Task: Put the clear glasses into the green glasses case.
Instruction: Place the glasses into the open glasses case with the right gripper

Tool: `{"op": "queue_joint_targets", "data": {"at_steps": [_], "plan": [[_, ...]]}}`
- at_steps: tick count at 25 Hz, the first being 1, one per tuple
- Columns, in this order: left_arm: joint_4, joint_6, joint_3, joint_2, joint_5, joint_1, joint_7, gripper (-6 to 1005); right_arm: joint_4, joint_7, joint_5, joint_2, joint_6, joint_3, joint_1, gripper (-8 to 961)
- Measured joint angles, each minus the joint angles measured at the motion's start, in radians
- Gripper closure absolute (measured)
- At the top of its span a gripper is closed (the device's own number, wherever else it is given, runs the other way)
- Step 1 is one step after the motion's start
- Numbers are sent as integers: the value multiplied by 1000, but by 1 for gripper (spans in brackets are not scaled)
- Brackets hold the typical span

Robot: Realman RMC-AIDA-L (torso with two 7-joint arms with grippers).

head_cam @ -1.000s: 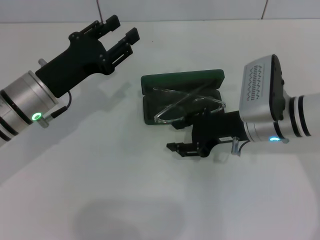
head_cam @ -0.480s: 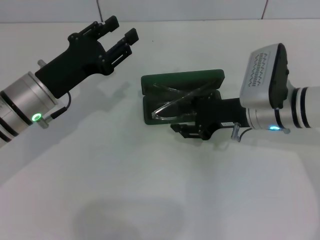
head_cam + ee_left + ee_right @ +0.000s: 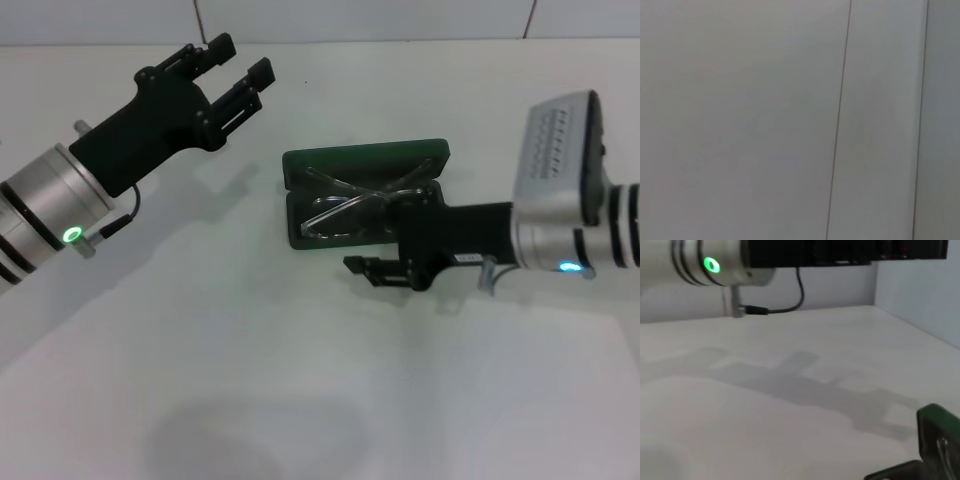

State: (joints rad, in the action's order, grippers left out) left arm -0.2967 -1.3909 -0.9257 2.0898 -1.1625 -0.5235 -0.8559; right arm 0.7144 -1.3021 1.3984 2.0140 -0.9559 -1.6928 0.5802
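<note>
the dark green rectangular hard glasses case (image 3: 362,195) lies open near the middle of the white bench (image 3: 300,400), its lid raised toward the far side. the fully transparent plastic glasses (image 3: 352,208), with thin clear temple arms crossing over each other, rest inside the case's lower tray, the lens along the near wall. a green corner of the case also shows at the edge of the right wrist view (image 3: 935,440).

the right tool (image 3: 385,255) is low over the bench at the case's near right edge, touching or almost touching it. its black fingers (image 3: 372,270) point toward the robot's left and look spread, with nothing between them. the left tool (image 3: 225,70) hangs well apart from the case, above the far left part of the bench, its fingers wide and empty.

judging from this, the main part of the task looks done: the glasses are in the case and not gripped. whether they sit fully flat in the tray cannot be told. what seems left is clearing the right arm away, and shutting the lid if that is wanted.
</note>
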Motion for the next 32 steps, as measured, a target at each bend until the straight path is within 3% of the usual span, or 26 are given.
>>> {"op": "queue_joint_targets", "data": {"at_steps": [4,7,11,17,20,32], "plan": [[-1,0,0,0,-1,7,1,424,23,5,11,-11,-35,77,-50,392],[0,0,-1,-1,-1,4,1,424,7,13,29,-6,-45,158,-69,392],[-2,6,-3,-1,-4,0,2,424,0,1,89,-5,-70,171,-70,392],[0,7,-2,-1,-4,0,2,425,-6,-69,164,-50,-136,186,-76,392],[-2,9,-1,-1,-3,0,2,425,-8,-73,166,-57,-151,223,-89,392],[-7,23,-2,-2,-4,-13,2,426,-41,-75,205,-26,-64,251,-40,393]]}}
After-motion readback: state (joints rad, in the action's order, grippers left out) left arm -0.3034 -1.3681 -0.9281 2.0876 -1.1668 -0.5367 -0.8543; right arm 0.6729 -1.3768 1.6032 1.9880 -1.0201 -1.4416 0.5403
